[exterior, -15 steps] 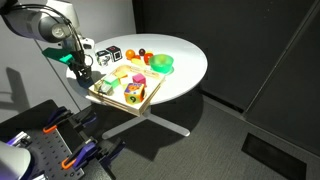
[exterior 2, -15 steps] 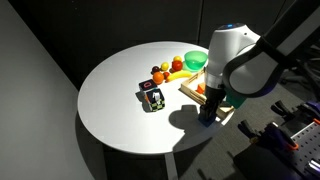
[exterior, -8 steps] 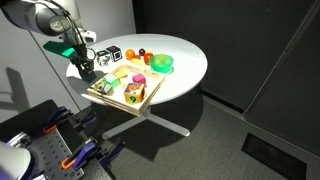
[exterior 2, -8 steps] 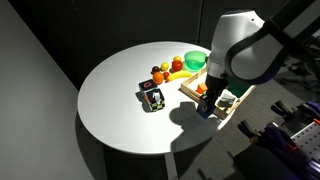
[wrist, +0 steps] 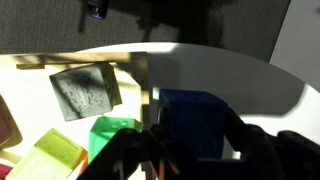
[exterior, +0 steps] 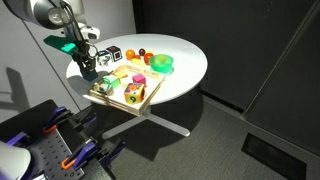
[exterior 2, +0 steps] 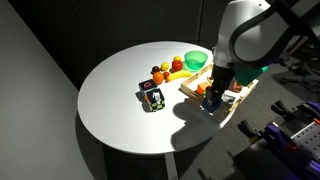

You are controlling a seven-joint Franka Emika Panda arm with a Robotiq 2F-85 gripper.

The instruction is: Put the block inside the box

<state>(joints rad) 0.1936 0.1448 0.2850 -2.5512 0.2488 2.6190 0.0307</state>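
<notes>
Dark walls are enclosing a round white table [exterior: 188,62], with the box [exterior: 143,103] sitting at its edge. The gripper [wrist: 192,145] is hanging above the table beside the box, its fingers clamping the block [wrist: 195,118] from both sides. In the wrist view the block is showing as a plain deep-blue cube, appearing just beside the box's low wall, on the table side. The box interior, holding a green piece [wrist: 108,135], is lying across that wall, so a short sideways shift is likely needed before release.

Room dim; tabletop [exterior 2: 110,90] bright white, lit from above. Dark shadow [exterior 2: 185,112] on it beside pincer [exterior 2: 212,100]. Wrist view soft, fingers [wrist: 120,158] blurred silhouettes, glare beyond.
</notes>
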